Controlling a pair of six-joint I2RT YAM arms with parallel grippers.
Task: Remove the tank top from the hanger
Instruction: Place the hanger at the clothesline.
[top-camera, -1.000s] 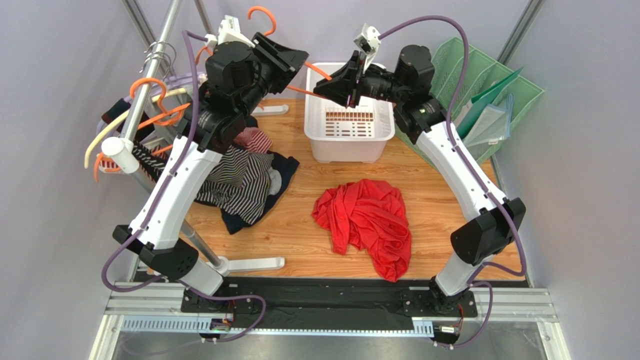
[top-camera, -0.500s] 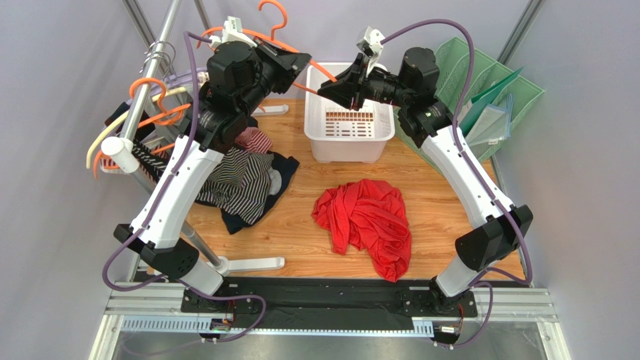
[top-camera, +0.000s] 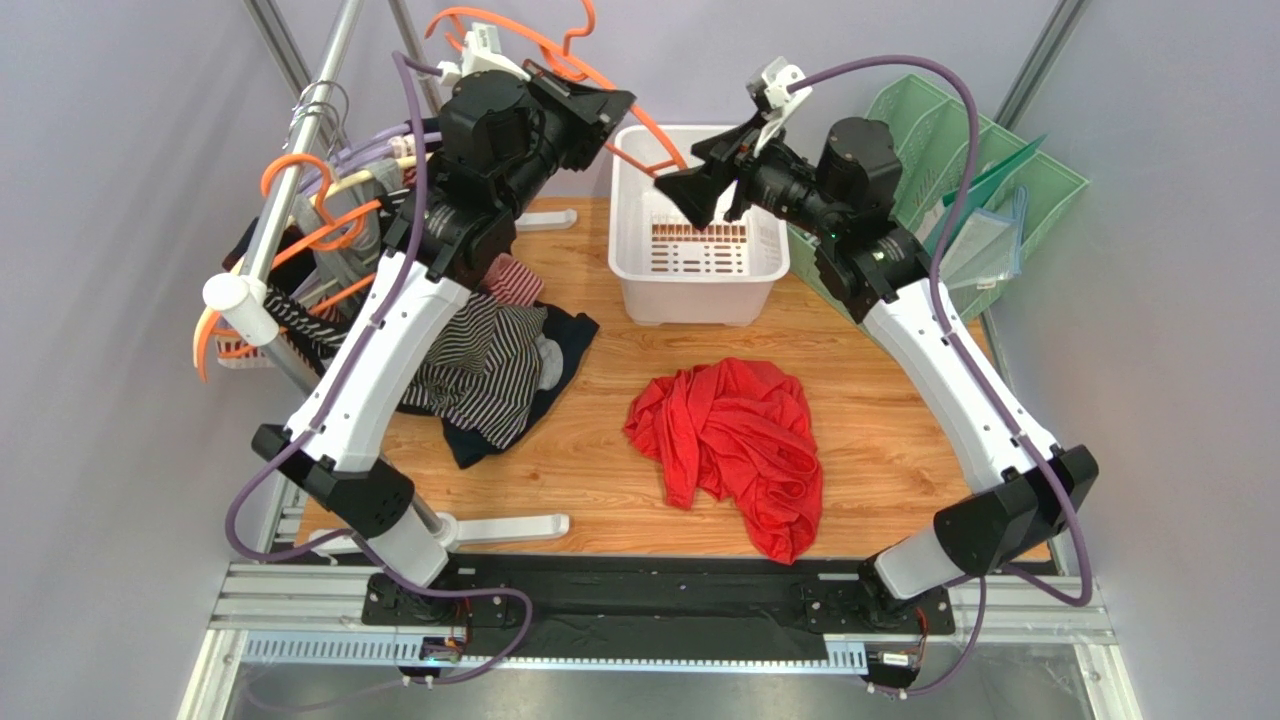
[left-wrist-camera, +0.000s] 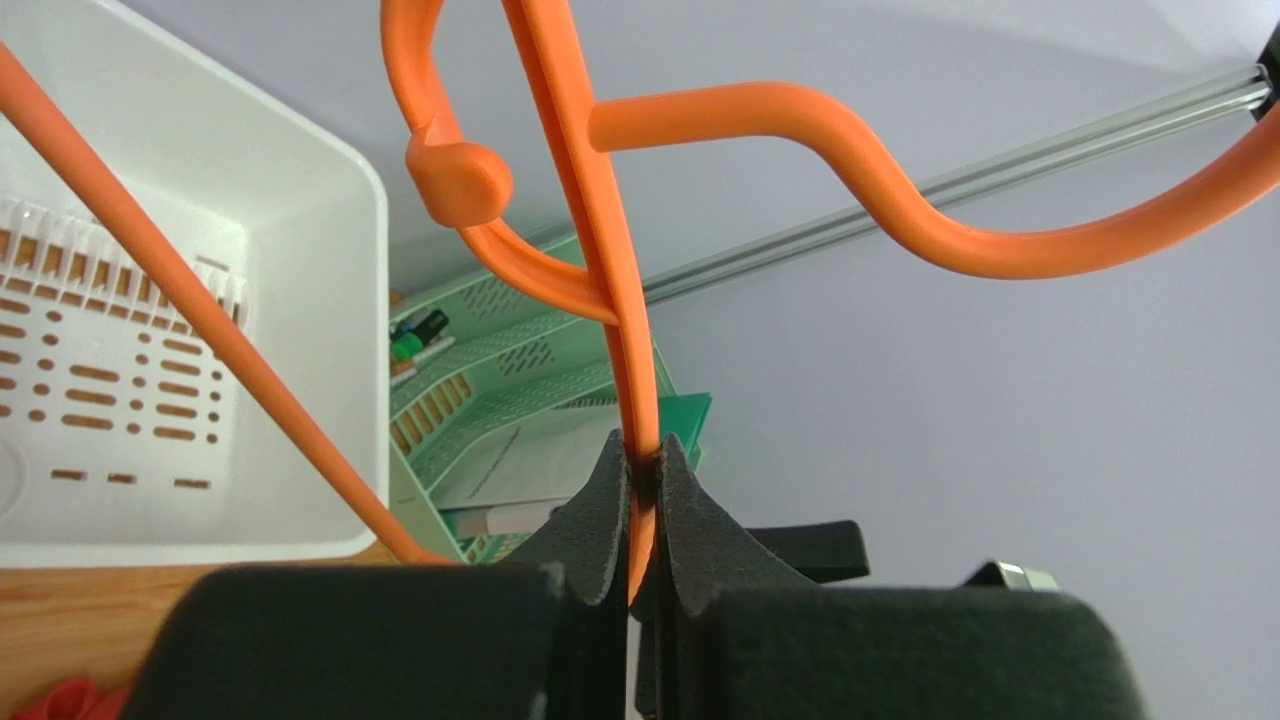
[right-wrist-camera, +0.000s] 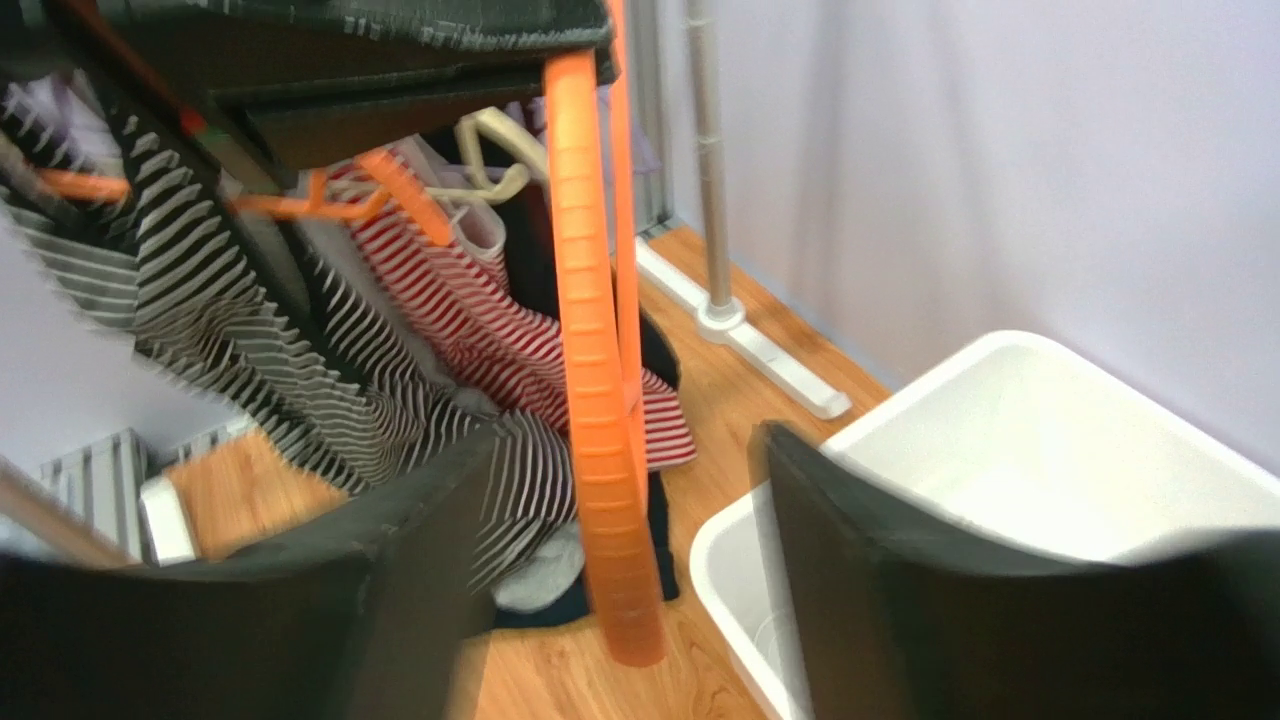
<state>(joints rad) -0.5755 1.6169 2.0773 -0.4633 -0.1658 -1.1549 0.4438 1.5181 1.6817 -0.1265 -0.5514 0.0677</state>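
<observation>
The red tank top (top-camera: 732, 438) lies crumpled on the wooden table, free of the hanger. The bare orange hanger (top-camera: 511, 27) is held high at the back. My left gripper (top-camera: 606, 108) is shut on it; in the left wrist view the fingers (left-wrist-camera: 601, 503) pinch the hanger's (left-wrist-camera: 601, 225) thin bar just below the hook. My right gripper (top-camera: 679, 162) stands open above the white basket. In the right wrist view one hanger (right-wrist-camera: 594, 375) arm hangs loose between the parted fingers (right-wrist-camera: 842, 555), touching neither.
A white basket (top-camera: 751, 273) sits at the back centre. At the left stands a clothes rack (top-camera: 301, 180) with more hangers and striped garments (top-camera: 481, 360) piled beneath. Green file trays (top-camera: 977, 165) stand at the back right.
My left gripper closed on the hanger and moved it slightly back. My right gripper let go of the hanger, opened and drew slightly right.
</observation>
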